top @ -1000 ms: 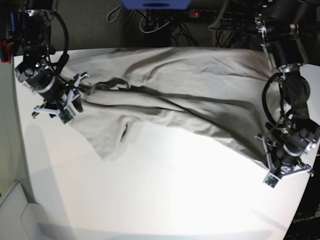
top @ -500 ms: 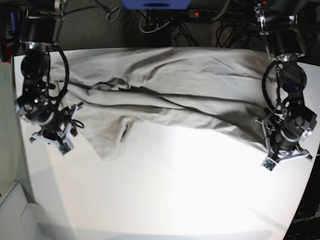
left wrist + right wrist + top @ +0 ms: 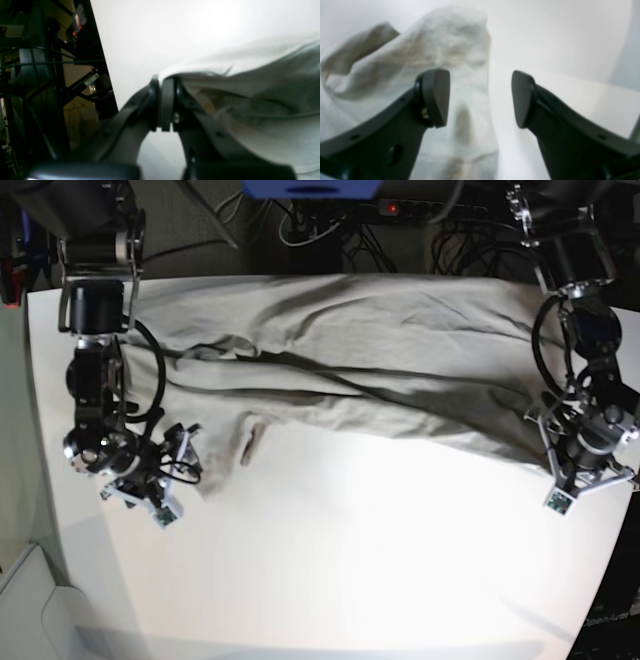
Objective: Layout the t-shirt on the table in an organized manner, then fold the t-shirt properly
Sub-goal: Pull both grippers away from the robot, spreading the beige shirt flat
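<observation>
Left gripper clamped tight on t-shirt edge, cloth pinched between pads, near table side edge. Right gripper jaws spread wide, nothing between them, hovers just over shirt's near corner. Shirt lies across far half of table, spread wide but not flat: long diagonal creases, ridges, one fold bunched near right gripper, lower edge slanted. Colour plain grey-beige, soft, limp. Judgement: layout stage, partly done; smoothing and squaring left, folding not yet begun.

L tool pinching t-shirt edge
</observation>
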